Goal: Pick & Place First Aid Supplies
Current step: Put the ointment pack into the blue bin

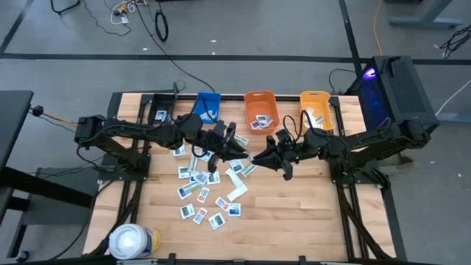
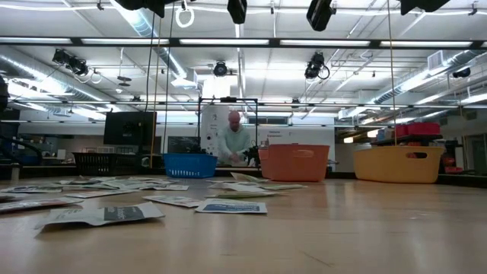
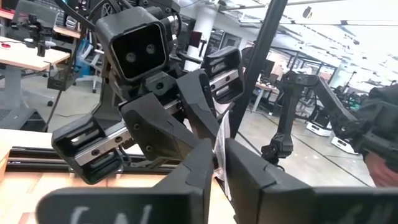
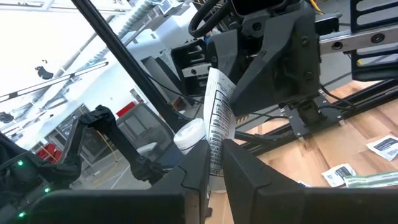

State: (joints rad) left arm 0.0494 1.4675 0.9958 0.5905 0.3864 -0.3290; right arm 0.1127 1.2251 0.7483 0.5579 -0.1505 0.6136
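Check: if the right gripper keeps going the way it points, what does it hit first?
Most likely the left gripper, facing it head-on. Both grip the same packet, so hardly any gap remains; depth is unclear.

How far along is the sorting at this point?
Some packets already lie in the blue bin, orange bin and yellow bin. In hand: the left pincer and right pincer meet mid-table, both shut on one packet, apparently a handover. Left: the many loose packets spread on the table.
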